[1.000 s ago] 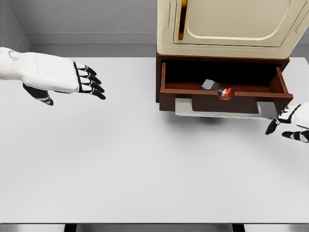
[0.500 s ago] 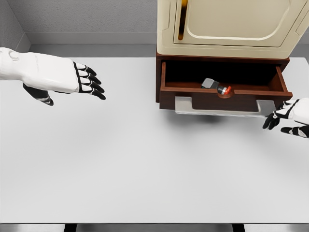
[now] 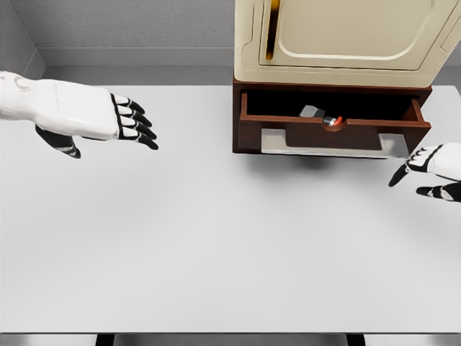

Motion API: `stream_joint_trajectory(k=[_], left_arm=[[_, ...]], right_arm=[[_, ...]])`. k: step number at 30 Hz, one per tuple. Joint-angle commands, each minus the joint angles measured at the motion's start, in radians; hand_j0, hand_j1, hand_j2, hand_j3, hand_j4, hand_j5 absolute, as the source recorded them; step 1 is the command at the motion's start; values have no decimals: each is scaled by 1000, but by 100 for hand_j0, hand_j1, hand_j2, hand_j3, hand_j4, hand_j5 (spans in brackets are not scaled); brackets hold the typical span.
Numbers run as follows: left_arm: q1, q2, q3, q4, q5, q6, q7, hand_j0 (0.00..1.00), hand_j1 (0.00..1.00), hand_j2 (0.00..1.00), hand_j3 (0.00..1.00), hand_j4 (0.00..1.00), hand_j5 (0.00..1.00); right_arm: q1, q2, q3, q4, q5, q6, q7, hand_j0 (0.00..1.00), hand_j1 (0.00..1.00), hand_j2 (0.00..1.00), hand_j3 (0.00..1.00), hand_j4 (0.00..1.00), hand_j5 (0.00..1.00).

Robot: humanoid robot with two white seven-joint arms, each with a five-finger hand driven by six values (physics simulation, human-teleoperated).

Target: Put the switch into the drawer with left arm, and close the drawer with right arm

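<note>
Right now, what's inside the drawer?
The switch, a grey body with a red end, lies in the half-open drawer just behind its front panel. The back of the drawer is hidden under the cream cabinet, so nothing there can be confirmed.

I see a reddish-brown drawer (image 3: 331, 133) with a silver handle (image 3: 328, 144) under a cream cabinet (image 3: 346, 40) striped by 1 amber slot, a grey switch (image 3: 320, 116) tipped red, a plain white table (image 3: 216, 238), and 2 white hands, left hand (image 3: 108, 119) and right hand (image 3: 432, 169), with black fingers.
</note>
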Motion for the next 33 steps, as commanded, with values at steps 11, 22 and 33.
stream_joint_trajectory(k=[11,22,33], left_arm=[[1,1,1,1,3,2,0,100,100,100,100,100,100],[1,0,1,0,3,2,0,100,100,100,100,100,100],[1,1,0,0,3,2,0,100,100,100,100,100,100]], right_arm=[[-164,32,198,-21,-23,5,-2,64,64,64,64,64,64],[-213,43,198,165,-29,5,-2,67,67,67,67,67,67],[-192,32,195,11,-20,5,-2,68,68,68,68,68,68]])
